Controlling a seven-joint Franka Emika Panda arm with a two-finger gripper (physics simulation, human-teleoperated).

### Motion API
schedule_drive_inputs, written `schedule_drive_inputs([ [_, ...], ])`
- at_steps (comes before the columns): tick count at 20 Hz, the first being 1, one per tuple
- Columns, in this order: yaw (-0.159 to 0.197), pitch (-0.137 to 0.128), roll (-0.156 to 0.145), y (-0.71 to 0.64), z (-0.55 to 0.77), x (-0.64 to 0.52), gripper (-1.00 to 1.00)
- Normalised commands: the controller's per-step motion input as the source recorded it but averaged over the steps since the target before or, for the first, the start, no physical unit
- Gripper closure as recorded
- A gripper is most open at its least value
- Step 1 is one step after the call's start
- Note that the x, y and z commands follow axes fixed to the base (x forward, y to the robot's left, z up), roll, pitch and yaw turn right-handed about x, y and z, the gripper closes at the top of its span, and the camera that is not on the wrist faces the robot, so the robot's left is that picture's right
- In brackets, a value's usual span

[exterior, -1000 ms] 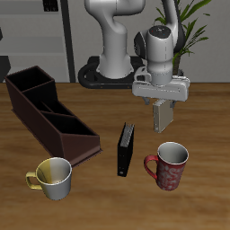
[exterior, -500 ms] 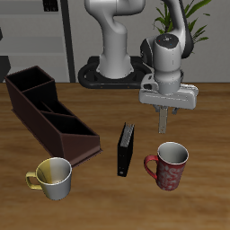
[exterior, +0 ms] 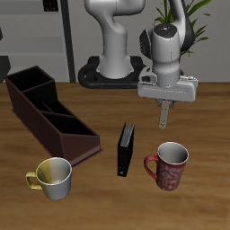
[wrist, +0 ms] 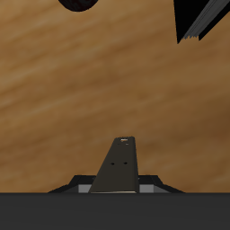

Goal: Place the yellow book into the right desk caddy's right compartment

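The thin yellow book [exterior: 125, 149] is standing ungrasped mid-tabletop; the pincer [exterior: 163, 118] is hovering empty, apparently closed; the dark brown caddy [exterior: 49, 115] is waiting

A red mug [exterior: 169, 165] with a dotted pattern stands on the wooden table [exterior: 207, 126] near the front edge. A cream and yellow mug [exterior: 52, 177] stands near the front edge too, well apart from the red one. A green plant [exterior: 184, 20] stands behind the table. A grey shelf [exterior: 31, 40] stands at the back.
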Motion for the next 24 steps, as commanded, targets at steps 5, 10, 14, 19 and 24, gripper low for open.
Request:
schedule_drive_inputs([
  [5,0.038,-0.024,0.01,-0.26,0.43,0.02,1.0],
  [10,0.106,-0.112,-0.006,-0.59,0.87,-0.13,1.0],
  [14,0.091,-0.051,-0.039,-0.57,0.51,-0.04,1.0],
  [19,-0.008,-0.017,-0.102,-0.85,0.39,0.02,1.0],
  [24,-0.037,-0.006,-0.051,-0.74,0.28,-0.03,1.0],
])
